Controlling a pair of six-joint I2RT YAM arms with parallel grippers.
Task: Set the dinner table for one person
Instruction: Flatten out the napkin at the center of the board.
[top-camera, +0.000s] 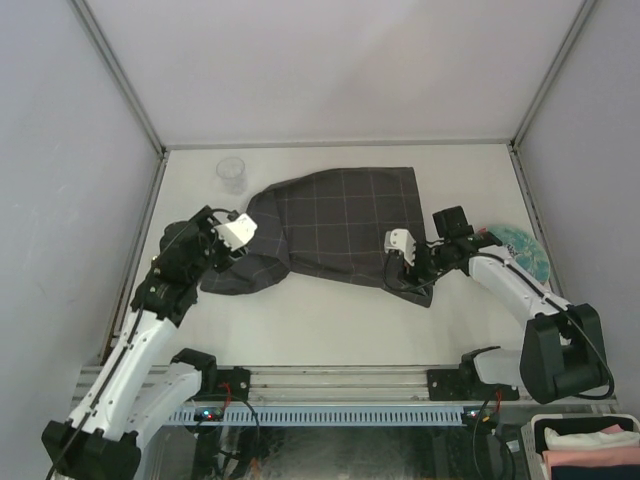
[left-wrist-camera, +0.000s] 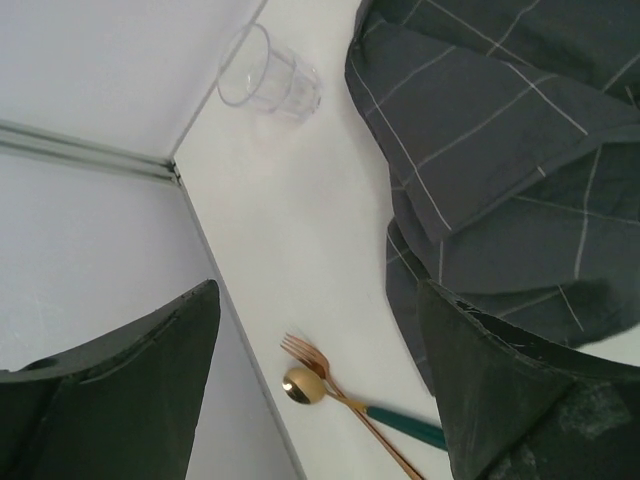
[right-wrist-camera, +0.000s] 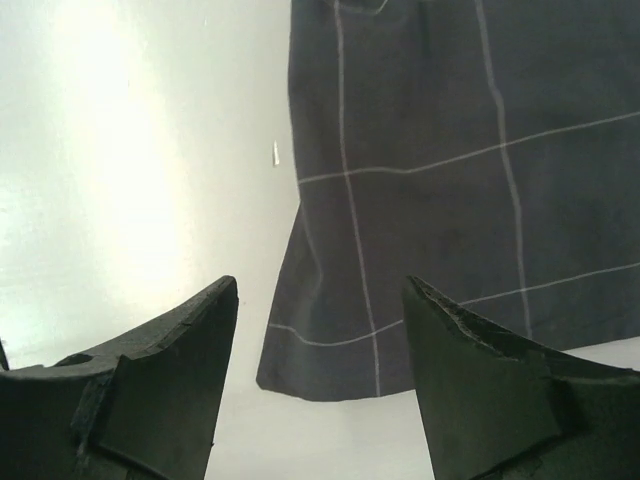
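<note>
A dark grey checked cloth (top-camera: 335, 225) lies rumpled across the middle of the off-white dinner table (top-camera: 320, 325). My left gripper (top-camera: 195, 230) hovers open at the cloth's left edge with nothing between its fingers. In the left wrist view the open left gripper (left-wrist-camera: 318, 290) hangs over a gold fork (left-wrist-camera: 310, 355) and a gold spoon (left-wrist-camera: 305, 385) with a green handle, both lying by the table's left rail. A clear glass (left-wrist-camera: 270, 72) stands farther back. My right gripper (right-wrist-camera: 320, 285) is open and empty above the cloth's near right corner (right-wrist-camera: 400, 200).
A teal patterned plate (top-camera: 522, 245) lies at the right edge, partly behind the right arm. The glass (top-camera: 232, 172) stands at the back left. Grey walls and metal rails (top-camera: 140, 260) close in the table. A bin of folded cloths (top-camera: 590, 445) sits off the near right corner.
</note>
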